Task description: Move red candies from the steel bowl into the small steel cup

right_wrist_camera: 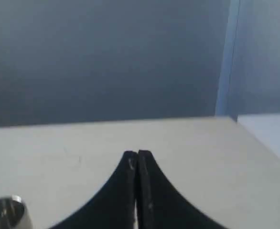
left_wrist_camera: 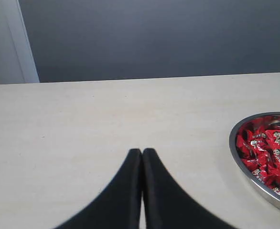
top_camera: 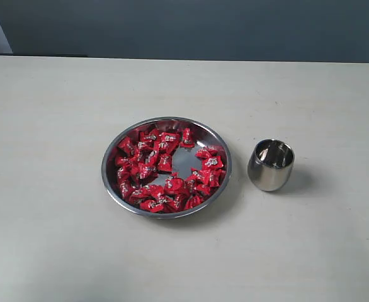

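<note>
- many red candies [top_camera: 162,170] lie in the steel bowl [top_camera: 166,119]; small steel cup [top_camera: 271,165] just right.
- left gripper [left_wrist_camera: 141,151] pressed together, empty, left of the steel bowl.
- right gripper [right_wrist_camera: 137,153] likewise; first pick pending, needs jaws spread over a candy.

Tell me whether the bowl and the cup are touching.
Apart. The exterior view shows a strip of bare table between the bowl and the cup.

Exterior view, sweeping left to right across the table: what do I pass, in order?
steel bowl, with the red candies heaped inside it → small steel cup, standing apart from the bowl with nothing visible in it
</note>
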`<act>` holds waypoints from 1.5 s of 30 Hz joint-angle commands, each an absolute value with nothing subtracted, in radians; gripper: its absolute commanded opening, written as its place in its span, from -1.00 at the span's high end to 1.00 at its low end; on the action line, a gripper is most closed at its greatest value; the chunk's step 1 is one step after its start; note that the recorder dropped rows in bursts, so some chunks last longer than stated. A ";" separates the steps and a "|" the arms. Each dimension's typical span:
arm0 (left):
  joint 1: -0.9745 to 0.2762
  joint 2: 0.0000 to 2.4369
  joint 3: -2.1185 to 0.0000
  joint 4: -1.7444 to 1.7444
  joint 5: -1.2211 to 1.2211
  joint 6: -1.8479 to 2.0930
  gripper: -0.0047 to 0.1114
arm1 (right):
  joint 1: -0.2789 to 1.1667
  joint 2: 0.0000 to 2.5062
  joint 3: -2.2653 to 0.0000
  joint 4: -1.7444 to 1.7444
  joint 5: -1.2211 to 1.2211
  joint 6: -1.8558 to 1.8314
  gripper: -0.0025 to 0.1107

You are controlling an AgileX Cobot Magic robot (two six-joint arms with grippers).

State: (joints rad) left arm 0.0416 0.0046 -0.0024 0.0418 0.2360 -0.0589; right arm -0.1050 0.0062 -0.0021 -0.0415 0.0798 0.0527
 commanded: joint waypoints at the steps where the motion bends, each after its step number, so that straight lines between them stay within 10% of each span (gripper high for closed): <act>1: 0.036 0.000 0.000 0.042 0.232 -0.061 0.91 | -0.110 0.000 0.000 -0.056 -0.161 0.054 0.97; 23: 0.036 0.000 0.000 0.042 0.232 -0.061 0.91 | -0.108 0.018 -0.002 -0.293 -0.379 1.095 0.97; 45: 0.036 0.000 0.000 0.042 0.232 -0.061 0.91 | 0.024 1.579 -1.461 -1.744 -0.166 1.721 0.97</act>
